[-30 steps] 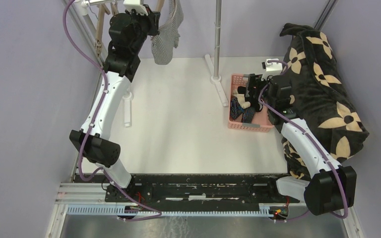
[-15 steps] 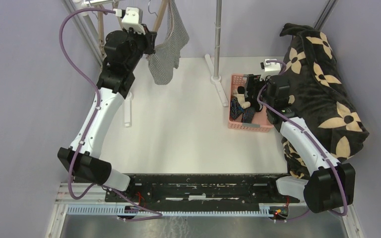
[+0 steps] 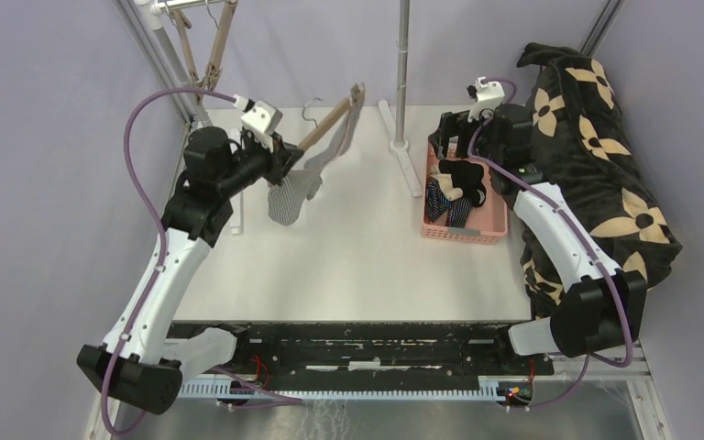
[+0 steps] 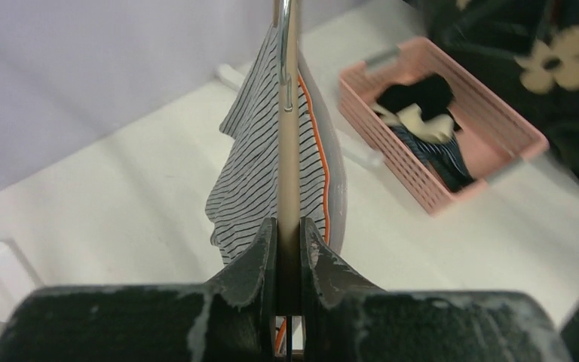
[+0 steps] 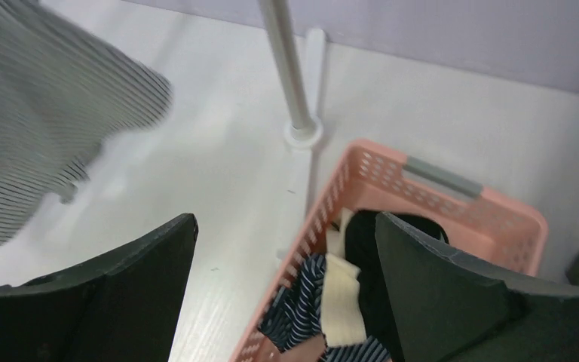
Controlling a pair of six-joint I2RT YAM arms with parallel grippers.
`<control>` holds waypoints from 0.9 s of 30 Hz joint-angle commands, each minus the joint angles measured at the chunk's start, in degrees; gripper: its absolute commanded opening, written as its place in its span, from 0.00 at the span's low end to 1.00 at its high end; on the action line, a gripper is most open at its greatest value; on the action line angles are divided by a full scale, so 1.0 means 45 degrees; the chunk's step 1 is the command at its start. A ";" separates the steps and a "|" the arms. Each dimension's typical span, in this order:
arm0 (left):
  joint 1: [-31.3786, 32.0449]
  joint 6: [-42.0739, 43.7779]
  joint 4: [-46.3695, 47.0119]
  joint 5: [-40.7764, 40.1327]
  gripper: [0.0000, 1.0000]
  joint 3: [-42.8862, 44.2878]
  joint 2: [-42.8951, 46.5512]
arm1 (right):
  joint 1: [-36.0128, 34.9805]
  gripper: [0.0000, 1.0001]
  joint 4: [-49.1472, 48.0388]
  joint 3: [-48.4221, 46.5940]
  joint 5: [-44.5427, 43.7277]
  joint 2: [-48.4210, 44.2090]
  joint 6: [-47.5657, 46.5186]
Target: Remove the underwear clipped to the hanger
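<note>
My left gripper [image 3: 282, 158] is shut on a wooden hanger [image 3: 332, 122] and holds it tilted high over the table. The grey-and-white striped underwear [image 3: 290, 191] hangs from it. In the left wrist view my gripper [image 4: 289, 235] pinches the hanger bar [image 4: 289, 151], with the striped underwear [image 4: 249, 173] draped beside it. My right gripper [image 3: 447, 145] is open and empty above the far end of the pink basket [image 3: 464, 236]. The right wrist view shows my gripper [image 5: 286, 256] over the basket rim [image 5: 490, 205], with the navy striped pair [image 5: 309, 305] and the black pair [image 5: 363, 253] inside.
A large black blanket with tan flowers [image 3: 605, 165] is heaped to the right of the basket. A metal rack pole [image 3: 402, 64] stands at the back, its white foot [image 3: 403, 160] running beside the basket. More wooden hangers [image 3: 215, 46] hang at the back left.
My left arm has brought the hanger and striped underwear down from the rail but still high over the table. My right gripper has lifted from the basket toward its far end.
</note>
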State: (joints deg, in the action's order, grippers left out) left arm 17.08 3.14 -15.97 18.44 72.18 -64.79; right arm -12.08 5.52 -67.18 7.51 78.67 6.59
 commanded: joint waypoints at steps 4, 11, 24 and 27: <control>-0.0556 0.2229 -0.0549 0.5339 0.03 -0.1591 0.2558 | 0.0432 0.96 0.0639 -0.2951 0.7435 0.0401 -0.0619; -0.3351 0.0595 0.1769 1.0325 0.03 -0.2537 0.2369 | 0.0737 0.96 0.0443 -0.3965 1.2546 0.0563 -0.0147; -0.3620 -0.1817 0.3707 1.3381 0.03 -0.2386 0.1281 | 0.0740 0.95 -0.1779 -0.3924 1.4369 0.0991 0.2089; -0.3620 -0.2021 0.3657 1.3446 0.03 -0.2454 0.1265 | 0.0704 0.95 -0.2095 -0.3941 1.4392 0.0997 0.2334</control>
State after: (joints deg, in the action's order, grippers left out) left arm 0.97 -1.69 -3.73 74.28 59.92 -59.59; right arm -8.93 2.52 -83.02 68.66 83.61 13.98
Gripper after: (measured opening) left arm 0.166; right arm 0.949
